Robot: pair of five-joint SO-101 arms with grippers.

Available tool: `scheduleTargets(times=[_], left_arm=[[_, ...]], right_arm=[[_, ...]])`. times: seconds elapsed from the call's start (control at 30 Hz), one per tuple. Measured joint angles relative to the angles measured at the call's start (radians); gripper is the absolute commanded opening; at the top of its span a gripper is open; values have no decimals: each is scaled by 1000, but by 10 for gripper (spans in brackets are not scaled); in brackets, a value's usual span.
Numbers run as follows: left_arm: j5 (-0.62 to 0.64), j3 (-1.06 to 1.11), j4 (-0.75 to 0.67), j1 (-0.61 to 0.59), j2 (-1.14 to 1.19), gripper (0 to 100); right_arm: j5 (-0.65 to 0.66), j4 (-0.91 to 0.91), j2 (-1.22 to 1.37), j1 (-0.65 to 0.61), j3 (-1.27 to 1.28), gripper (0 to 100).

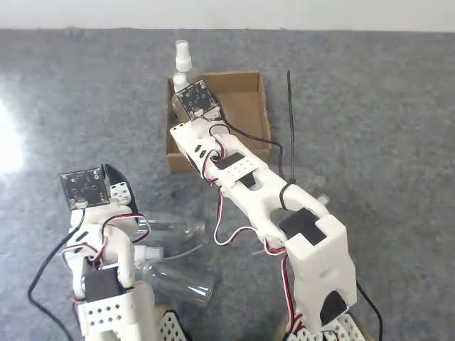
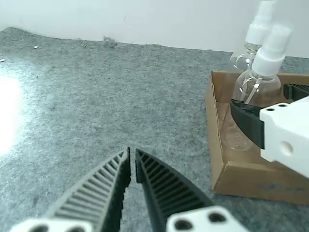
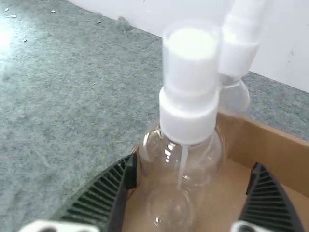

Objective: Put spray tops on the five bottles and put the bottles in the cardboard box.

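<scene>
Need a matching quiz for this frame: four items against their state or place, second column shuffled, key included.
Items:
1. left gripper
2. right gripper
3. spray-topped bottle
4. clear bottle beside the left arm

States or places:
A. lying on its side on the table
B. open, one finger on either side of a bottle
C. upright in the cardboard box
D. shut, above bare table

Pairs: 1-D, 2-B, 3-C, 4-A

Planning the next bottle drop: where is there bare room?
Bare: the brown cardboard box's floor away from the two clear spray-topped bottles at its corner, and grey felt table either side. Crowded: that corner, straddled by the right tool, and the clear bottles lying between the arm bases.
</scene>
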Motion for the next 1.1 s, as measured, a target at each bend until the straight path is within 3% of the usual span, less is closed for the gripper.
scheduleTargets(times=[0.6,1.1], left_arm=[[0,0,0,0,0,13],[0,0,0,0,0,13]], right_arm=[[-6,104,-173,-51,149,318],[-6,112,-517,-49,422,314]])
